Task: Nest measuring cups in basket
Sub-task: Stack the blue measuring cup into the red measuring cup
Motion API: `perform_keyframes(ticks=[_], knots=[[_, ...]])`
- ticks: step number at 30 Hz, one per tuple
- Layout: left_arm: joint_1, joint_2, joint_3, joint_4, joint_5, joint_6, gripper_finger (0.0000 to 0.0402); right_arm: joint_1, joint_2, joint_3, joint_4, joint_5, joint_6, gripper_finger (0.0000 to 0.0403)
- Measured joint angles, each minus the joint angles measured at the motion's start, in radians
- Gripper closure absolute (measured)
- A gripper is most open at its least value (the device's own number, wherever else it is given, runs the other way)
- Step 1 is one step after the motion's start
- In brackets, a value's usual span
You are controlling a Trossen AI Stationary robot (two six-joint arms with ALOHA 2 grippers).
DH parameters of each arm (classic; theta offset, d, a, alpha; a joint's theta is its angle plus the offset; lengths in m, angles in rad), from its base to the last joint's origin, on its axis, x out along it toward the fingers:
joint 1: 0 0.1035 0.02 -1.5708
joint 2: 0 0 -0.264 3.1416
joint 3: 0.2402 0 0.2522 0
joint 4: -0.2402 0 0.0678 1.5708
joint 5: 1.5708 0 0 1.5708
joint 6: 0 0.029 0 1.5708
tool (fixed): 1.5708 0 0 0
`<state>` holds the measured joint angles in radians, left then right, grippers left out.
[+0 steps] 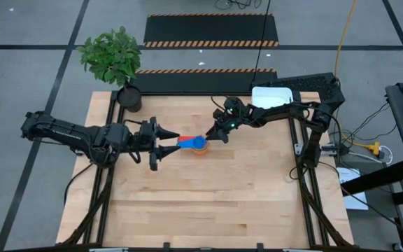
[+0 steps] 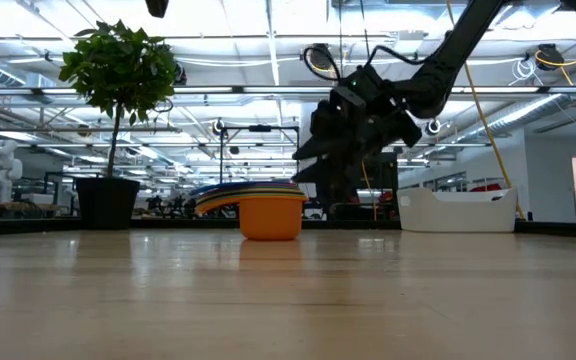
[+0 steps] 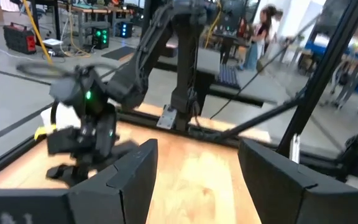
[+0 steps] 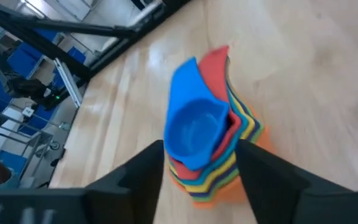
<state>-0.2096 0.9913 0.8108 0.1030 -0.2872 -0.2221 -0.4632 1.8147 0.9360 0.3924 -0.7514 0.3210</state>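
Two arms over my wooden table (image 1: 208,203), and beyond it a wide hall with ceiling lights, shelving and taped floor lines. A person stands far back in the left wrist view, blurred. A potted plant (image 1: 114,59) sits at the far left corner of the table, and the white basket (image 1: 272,96) at the far right corner, well apart from the action.

Mid-table I see the cups (image 1: 197,143) stacked in one nest: orange at the bottom, a blue cup on top, with yellow, red and other blue rims showing between them. The handles fan out toward the left arm.

My right gripper (image 1: 219,133) hangs just above the stack on its far right side. Its fingers (image 4: 138,177) stand apart on either side of the nest, and I can't see them touching it.

My left gripper (image 1: 161,145) is level and high up on the stack's handle side, jaws apart. The red handle is well below its fingertips, and they do not touch it.
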Motion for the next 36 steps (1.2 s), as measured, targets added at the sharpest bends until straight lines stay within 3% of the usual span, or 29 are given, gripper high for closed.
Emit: perform_keyframes(ticks=[5, 11, 14, 16, 19, 23, 28, 36], knots=[[-0.002, 0.06, 0.0, -0.057, -0.003, 0.046, 0.0176, 0.009, -0.106, 0.0, -0.08, 0.022, -0.038, 0.0173], [-0.002, 0.184, 0.0, -0.112, -0.004, 0.134, 0.0176, 0.104, -0.295, -0.042, -0.203, 0.256, -0.154, 0.0168], [-0.002, 0.246, 0.0, -0.185, -0.026, 0.144, 0.0176, 0.163, -0.391, -0.117, -0.192, 0.315, -0.176, 0.0167], [-0.003, 0.279, 0.0, -0.241, -0.097, 0.15, 0.0174, 0.195, -0.458, -0.178, -0.186, 0.337, -0.19, 0.0167], [0.013, 0.325, 0.0, -0.292, -0.179, 0.15, 0.0153, 0.223, -0.557, -0.265, -0.177, 0.385, -0.233, 0.0167], [0.06, 0.384, 0.0, -0.315, -0.201, 0.12, 0.0092, 0.219, -0.692, -0.324, -0.182, 0.415, -0.255, 0.0167], [0.132, 0.439, 0.0, -0.317, -0.084, 0.115, 0.003, 0.214, -0.826, -0.361, -0.185, 0.415, -0.255, 0.0167], [0.263, 0.481, 0.0, -0.249, 0.044, 0.188, 0.0045, 0.215, -0.899, -0.369, -0.211, 0.411, -0.265, 0.0167]])
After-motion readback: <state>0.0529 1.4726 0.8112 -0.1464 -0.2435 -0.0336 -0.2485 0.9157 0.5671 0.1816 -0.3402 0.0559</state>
